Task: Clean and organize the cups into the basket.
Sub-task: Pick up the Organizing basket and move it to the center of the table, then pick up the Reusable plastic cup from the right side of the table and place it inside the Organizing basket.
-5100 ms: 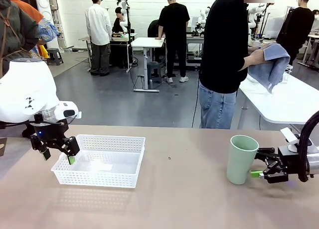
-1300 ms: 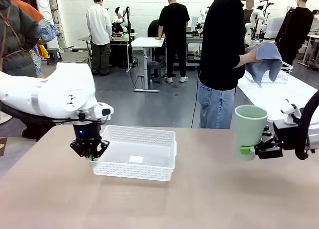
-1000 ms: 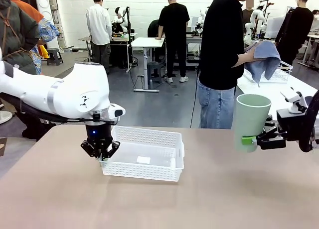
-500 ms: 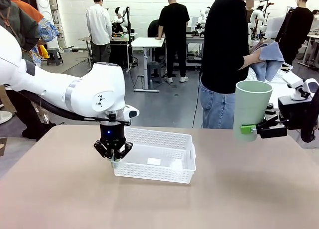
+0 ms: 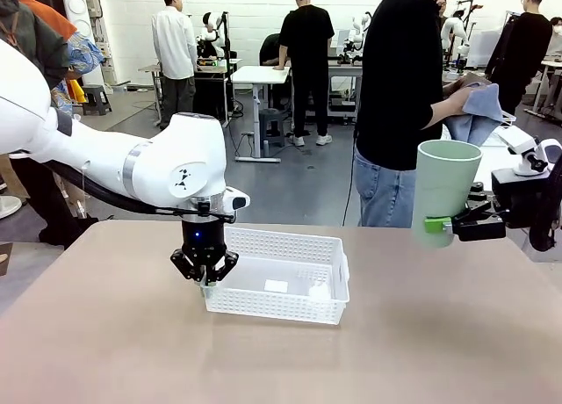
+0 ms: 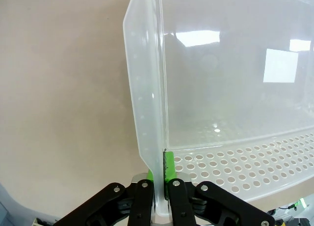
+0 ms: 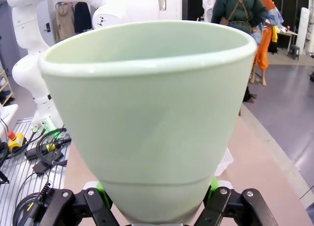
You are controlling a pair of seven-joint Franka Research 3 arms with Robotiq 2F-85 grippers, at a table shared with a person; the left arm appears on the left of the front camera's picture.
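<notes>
1. Your L gripper (image 5: 204,279): points down, fingers pinched on left-end wall of basket (image 5: 279,304), mid table (image 5: 263,360).
2. Your R gripper (image 5: 442,231): clamped near base of mint cup (image 5: 444,186), cup upright, off the table, right side.
3. Far side: person (image 5: 399,97) w/ blue cloth (image 5: 481,114) in hands.
</notes>
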